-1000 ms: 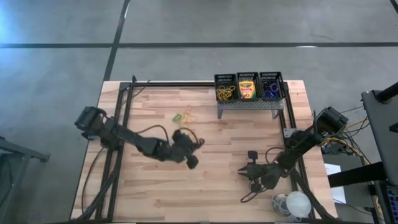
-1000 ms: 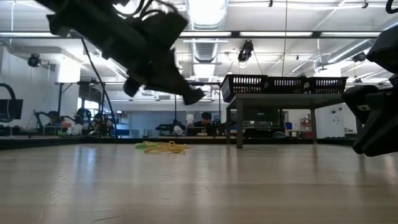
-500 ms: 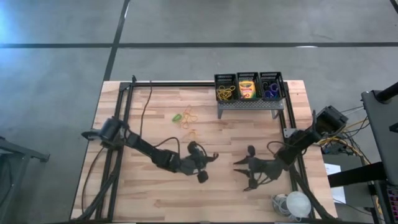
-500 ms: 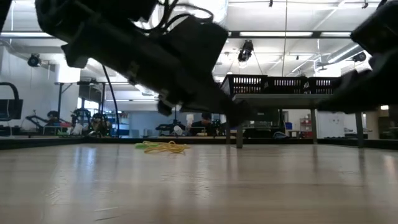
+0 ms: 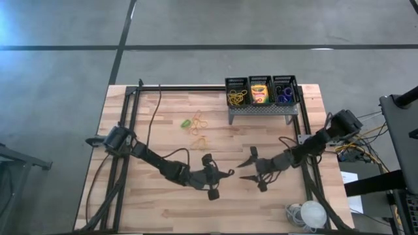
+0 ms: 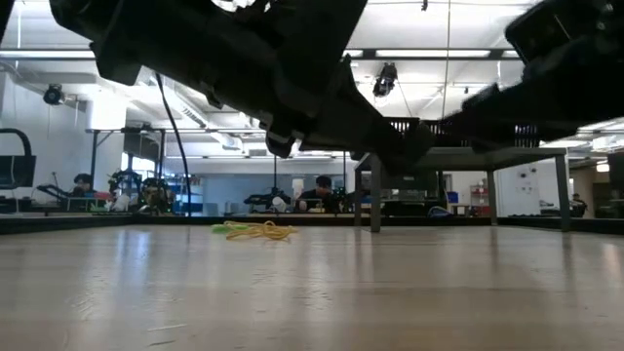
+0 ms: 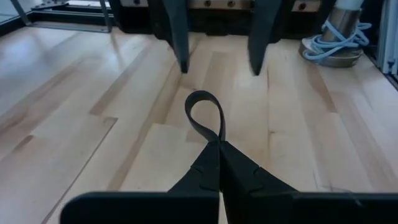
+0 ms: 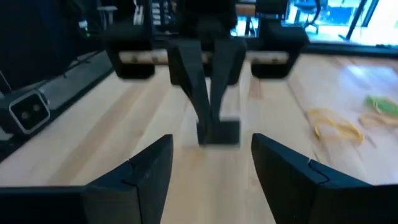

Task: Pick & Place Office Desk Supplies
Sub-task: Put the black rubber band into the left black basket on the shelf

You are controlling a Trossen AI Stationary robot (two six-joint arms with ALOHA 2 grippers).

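High view, nearest edge first: logged a pale coiled cable (image 5: 305, 213) at the near right corner of the tabletop (image 5: 157, 209)

Farther in, near the middle, found both tools facing each other, tips close but apart. Recorded left tool (image 5: 230, 174) reaching in from the left side, fingers pinched fully together. Confirmed in left wrist view: closed tips clamping a black ring (image 7: 202, 94), squeezed into a teardrop loop; ring touching the wood or not, cannot tell. Recorded right tool (image 5: 246, 171) reaching in from the right side, spread wide, gripping nothing. Checked in right wrist view: both fingers (image 8: 144, 168) well apart, left tool straight ahead between them

Beyond the tools, noted loose rubber bands lying flat on the wood: one yellow-orange band (image 5: 201, 140) just past the left tool, a small tangle of bands (image 5: 198, 121) farther back. Spotted a green ring (image 5: 185, 123) just beside that tangle, on its left. Same tangle and green ring visible in low view, well behind the arms

At the far edge, right of centre, logged a grey perforated stand (image 5: 259, 111) carrying three black mesh bins side by side. Left bin (image 5: 237, 79) holding stored rubber bands (image 5: 237, 96), middle bin (image 5: 259, 78) holding a yellow-and-green crayon box (image 5: 259, 93), right bin (image 5: 285, 78) holding blue and purple rings (image 5: 283, 98)
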